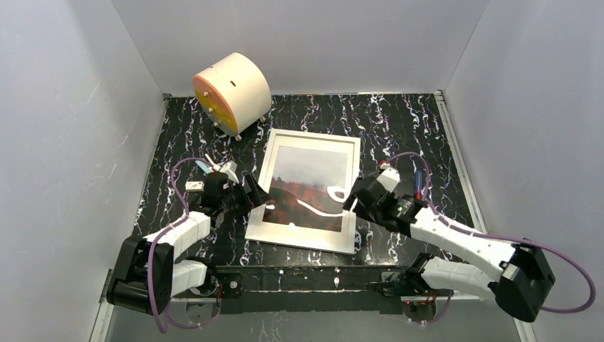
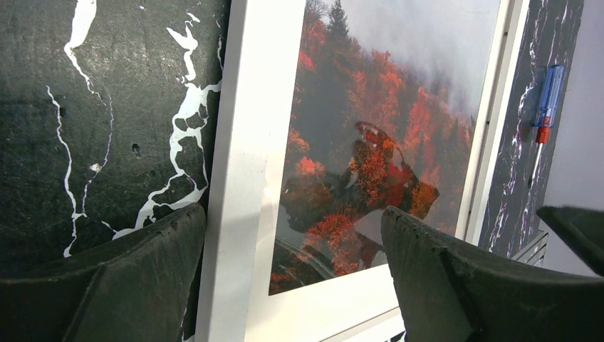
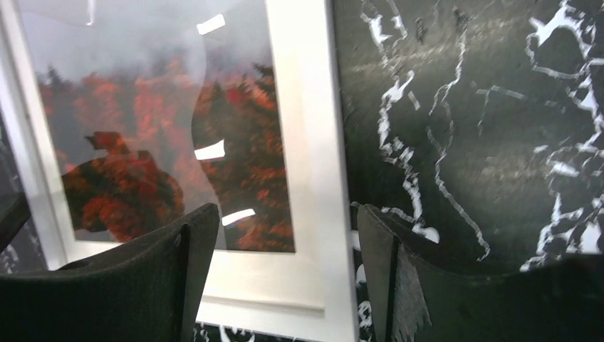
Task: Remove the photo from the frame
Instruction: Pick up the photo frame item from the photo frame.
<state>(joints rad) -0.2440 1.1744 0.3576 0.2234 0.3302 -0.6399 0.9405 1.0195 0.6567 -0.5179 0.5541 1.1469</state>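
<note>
The white frame lies flat and face up in the middle of the black marbled table. The photo of red-orange trees under grey mist sits inside it behind reflecting glass. My left gripper is open at the frame's left side. In the left wrist view the left gripper straddles the frame's left rail, one finger over the table, the other over the photo. My right gripper is open at the right side. In the right wrist view the right gripper spans the frame's right rail beside the photo.
A cream cylinder with an orange face stands at the back left of the table. A blue and red screwdriver lies on the table beyond the frame's right edge. White walls close in the table on three sides.
</note>
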